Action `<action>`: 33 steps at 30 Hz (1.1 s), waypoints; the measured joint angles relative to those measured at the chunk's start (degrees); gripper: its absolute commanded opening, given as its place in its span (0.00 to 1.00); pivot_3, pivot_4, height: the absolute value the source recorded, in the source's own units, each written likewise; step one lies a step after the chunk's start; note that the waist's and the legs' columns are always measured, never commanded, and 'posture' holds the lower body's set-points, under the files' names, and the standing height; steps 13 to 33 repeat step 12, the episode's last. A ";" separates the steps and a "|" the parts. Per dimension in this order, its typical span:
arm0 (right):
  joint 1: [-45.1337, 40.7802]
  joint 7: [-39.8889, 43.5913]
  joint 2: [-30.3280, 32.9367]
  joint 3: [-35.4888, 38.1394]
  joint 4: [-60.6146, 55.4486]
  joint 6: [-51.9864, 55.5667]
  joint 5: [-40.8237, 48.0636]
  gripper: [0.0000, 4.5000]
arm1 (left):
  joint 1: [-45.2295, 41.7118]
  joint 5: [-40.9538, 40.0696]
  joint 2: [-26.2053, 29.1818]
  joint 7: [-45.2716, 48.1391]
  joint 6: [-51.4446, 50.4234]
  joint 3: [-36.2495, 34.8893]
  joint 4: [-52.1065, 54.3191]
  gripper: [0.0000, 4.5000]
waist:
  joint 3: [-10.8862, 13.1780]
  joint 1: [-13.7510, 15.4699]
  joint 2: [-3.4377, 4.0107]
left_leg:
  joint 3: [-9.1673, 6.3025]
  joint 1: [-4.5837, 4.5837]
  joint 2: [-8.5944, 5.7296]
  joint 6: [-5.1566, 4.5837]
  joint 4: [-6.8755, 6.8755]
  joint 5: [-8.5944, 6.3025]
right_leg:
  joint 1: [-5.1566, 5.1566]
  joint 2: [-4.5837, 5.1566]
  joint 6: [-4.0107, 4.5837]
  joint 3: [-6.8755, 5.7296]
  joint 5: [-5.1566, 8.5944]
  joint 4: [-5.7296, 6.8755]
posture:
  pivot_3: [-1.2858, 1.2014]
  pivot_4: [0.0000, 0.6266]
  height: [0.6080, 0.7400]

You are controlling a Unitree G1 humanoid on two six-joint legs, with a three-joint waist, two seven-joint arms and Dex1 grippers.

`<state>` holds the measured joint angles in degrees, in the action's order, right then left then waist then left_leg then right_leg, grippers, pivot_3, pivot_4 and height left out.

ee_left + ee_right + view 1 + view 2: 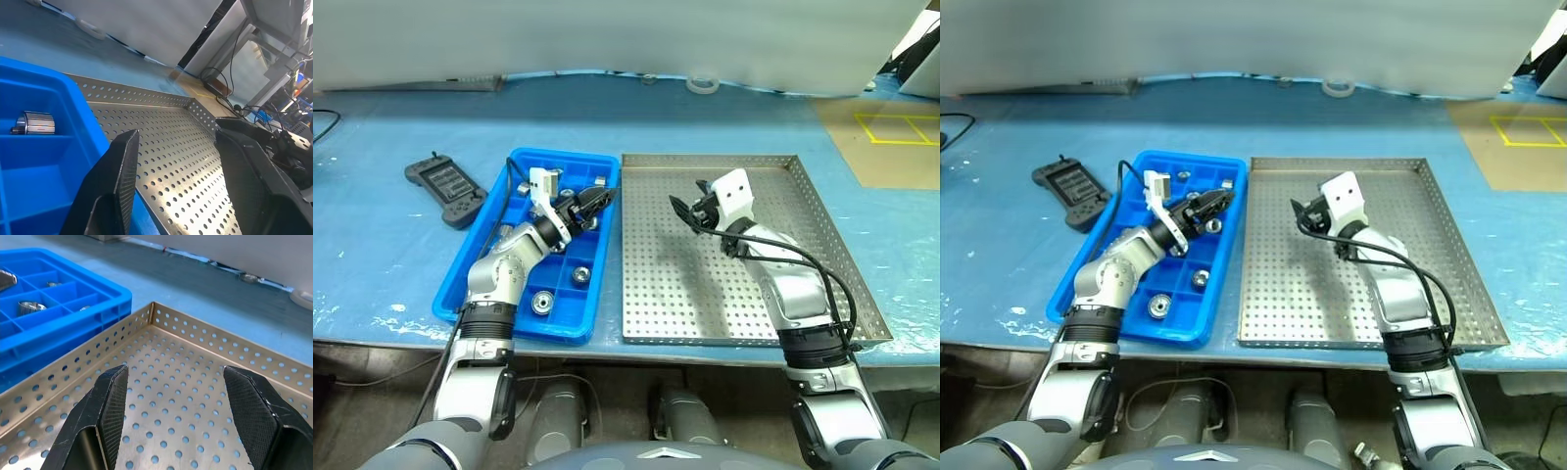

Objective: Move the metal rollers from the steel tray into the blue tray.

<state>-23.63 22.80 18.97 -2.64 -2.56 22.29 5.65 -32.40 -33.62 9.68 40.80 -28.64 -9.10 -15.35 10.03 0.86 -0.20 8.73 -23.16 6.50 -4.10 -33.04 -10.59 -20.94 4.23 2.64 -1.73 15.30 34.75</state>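
The blue tray [566,156] lies left of the steel tray [685,294], their long sides nearly touching. Several metal rollers rest in the blue tray's compartments, such as one near the front [542,303], one further back [580,276] and one seen from the left wrist [38,123]. My left gripper [597,203] hovers over the blue tray's right rim, open, with nothing between its fingers [122,166]. My right gripper [683,211] hangs above the far left part of the steel tray, open and empty, with bare perforated floor beneath it [176,372].
A black handheld controller [447,191] lies on the blue table cover left of the blue tray. A roll of tape [703,85] sits at the table's far edge. Yellow table markings [896,127] show at the far right.
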 measured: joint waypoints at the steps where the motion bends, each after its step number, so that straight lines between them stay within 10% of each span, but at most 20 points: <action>1: -0.01 0.02 -0.05 -0.16 -0.11 0.04 0.00 0.73 | -0.13 -0.04 0.06 -0.04 -0.06 -0.24 -0.07 0.58 | 0.00 -0.01 0.00 | 0.00 0.00 0.00 0.00 0.00 0.00 | -0.01 0.00 0.00 0.01 0.00 0.00 | 0.48 0.24 1.00; 33: -0.32 -0.59 0.01 0.08 -0.41 -0.08 -0.28 0.73 | -1.73 0.07 0.08 0.19 -0.16 -0.21 -2.06 0.58 | 0.00 -0.02 0.00 | 0.00 -0.01 0.00 0.00 0.01 0.00 | -0.01 0.00 0.00 0.01 0.00 -0.01 | 0.47 0.24 1.00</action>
